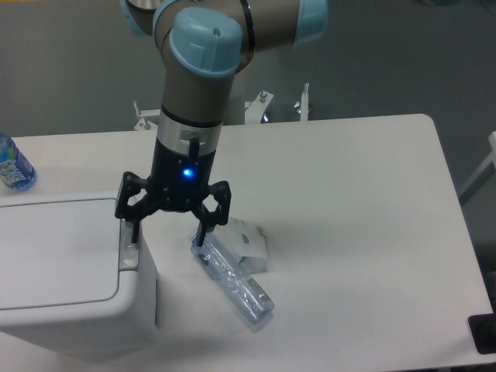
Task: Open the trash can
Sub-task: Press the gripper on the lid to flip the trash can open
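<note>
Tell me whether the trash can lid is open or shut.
Shut. The trash can has its flat lid lying level with the rim, no gap visible. The gripper, jaws spread, has one fingertip at the grey latch.

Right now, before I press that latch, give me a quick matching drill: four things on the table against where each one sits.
Things:
1. trash can
2. grey latch
3. clear bottle lying down
4. blue-labelled bottle

Places:
A. far left edge of the picture, behind the bin
B. right rim of the lid, under the gripper's left finger
C. front left corner of the table
D. right of the bin, under the other finger

Pairs: 1-C, 2-B, 3-D, 4-A
</note>
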